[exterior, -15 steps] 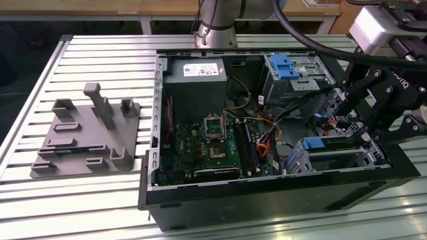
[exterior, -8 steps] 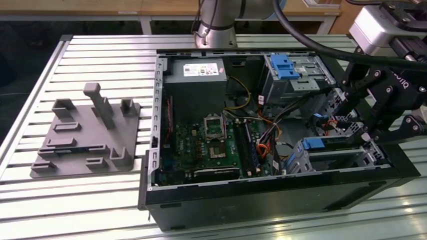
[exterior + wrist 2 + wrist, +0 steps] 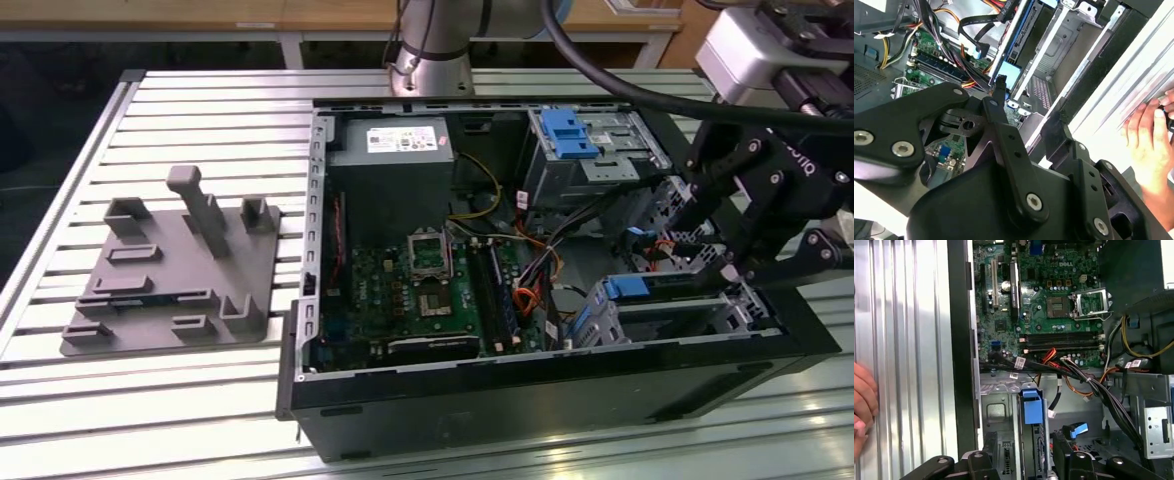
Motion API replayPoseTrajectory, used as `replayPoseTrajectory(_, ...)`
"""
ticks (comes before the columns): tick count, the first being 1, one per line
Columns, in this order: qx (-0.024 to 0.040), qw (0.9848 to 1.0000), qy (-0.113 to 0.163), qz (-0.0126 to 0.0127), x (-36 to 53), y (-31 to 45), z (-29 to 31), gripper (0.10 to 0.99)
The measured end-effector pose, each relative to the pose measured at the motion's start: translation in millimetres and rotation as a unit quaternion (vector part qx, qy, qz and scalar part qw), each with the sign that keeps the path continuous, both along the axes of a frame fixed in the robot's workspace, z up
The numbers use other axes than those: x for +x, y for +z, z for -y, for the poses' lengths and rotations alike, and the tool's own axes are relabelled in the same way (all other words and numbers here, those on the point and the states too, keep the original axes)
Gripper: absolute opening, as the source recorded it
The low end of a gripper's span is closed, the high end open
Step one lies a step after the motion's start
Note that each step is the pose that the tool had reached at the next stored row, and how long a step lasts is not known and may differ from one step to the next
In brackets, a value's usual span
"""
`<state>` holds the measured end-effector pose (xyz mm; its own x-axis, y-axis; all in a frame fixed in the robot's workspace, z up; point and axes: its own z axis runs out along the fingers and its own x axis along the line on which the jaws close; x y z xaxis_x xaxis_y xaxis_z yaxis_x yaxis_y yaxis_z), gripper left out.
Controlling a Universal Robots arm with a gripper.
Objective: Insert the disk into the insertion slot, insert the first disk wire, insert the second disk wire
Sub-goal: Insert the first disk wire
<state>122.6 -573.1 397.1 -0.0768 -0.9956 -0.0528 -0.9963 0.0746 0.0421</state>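
The gripper (image 3: 1026,442) hangs inside the open computer case (image 3: 534,400), jaws spread and empty, above the disk (image 3: 674,302). The disk appears seated in the insertion slot (image 3: 595,326). The wire steps look not yet done, and the crowded loose cables (image 3: 1089,385) call for careful aim.

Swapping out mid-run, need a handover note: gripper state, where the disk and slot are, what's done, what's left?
Gripper: open, holding nothing. Its fingers stand apart on either side of the insertion slot.
Disk: standing in the insertion slot with its blue end showing. It looks seated.
Done: disk insertion, by the look of it.
Left: both disk wires. A blue-tipped connector lies beside the slot, apparently unplugged.
Note: a person's hand is at the table next to the case.
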Motion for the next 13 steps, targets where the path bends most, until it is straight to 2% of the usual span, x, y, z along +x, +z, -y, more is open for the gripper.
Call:
replayPoseTrajectory(2,-0.0034,1.0,0.0,0.0,0.1,-0.4,-7.3,0.561)
replayPoseTrajectory(7,-0.0144,0.9999,0.0,0.0,1.7,-1.3,-16.6,0.561)
replayPoseTrajectory(9,-0.026,0.9997,0.0,0.0,1.9,-2.2,-22.9,0.561)
replayPoseTrajectory(13,-0.0608,0.9982,0.0,0.0,2.3,-3.0,-33.4,0.561)
